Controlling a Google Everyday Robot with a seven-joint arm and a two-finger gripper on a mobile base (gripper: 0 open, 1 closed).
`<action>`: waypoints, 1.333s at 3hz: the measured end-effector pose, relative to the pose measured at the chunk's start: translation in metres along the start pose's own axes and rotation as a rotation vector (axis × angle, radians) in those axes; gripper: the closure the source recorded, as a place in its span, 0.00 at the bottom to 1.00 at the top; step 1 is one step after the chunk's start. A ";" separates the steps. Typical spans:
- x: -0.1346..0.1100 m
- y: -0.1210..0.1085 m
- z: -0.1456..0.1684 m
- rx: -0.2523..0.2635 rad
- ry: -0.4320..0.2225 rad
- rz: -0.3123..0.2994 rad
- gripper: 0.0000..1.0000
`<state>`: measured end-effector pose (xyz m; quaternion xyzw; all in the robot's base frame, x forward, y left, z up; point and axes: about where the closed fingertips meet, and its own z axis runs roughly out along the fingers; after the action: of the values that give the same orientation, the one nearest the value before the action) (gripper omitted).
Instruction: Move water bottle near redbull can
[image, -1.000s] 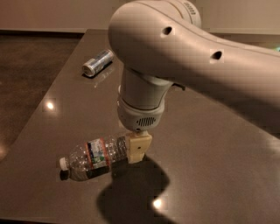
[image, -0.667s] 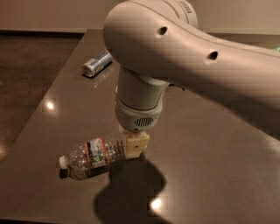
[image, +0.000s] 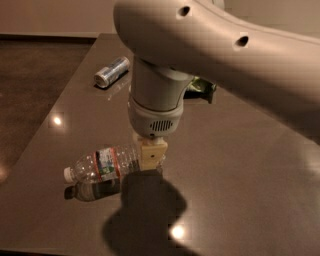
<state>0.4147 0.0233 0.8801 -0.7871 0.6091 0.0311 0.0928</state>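
The water bottle (image: 105, 164), clear ribbed plastic with a white cap and a red, white and green label, lies on its side at the front left, cap pointing left. It hangs just above the dark table (image: 240, 190), with its reflection showing beneath it. My gripper (image: 152, 156) comes straight down on the bottle's base end and is shut on it; a beige finger (image: 152, 152) covers that end. The redbull can (image: 112, 71), silver and blue, lies on its side at the back left, well apart from the bottle.
A green snack bag (image: 201, 86) lies at the back middle, mostly hidden behind my arm (image: 210, 45). The table's left edge runs close to the bottle's cap, and the dark floor (image: 30, 90) lies beyond it.
The bottle has risen slightly off the table with my gripper on its base end; its reflection now shows below it. The can has not moved.
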 end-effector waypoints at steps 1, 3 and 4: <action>0.000 -0.031 -0.022 0.016 -0.040 0.082 1.00; -0.002 -0.042 -0.018 0.011 -0.008 0.128 1.00; -0.003 -0.084 -0.008 0.006 0.048 0.233 1.00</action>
<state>0.4942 0.0446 0.8975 -0.7111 0.6986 0.0209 0.0761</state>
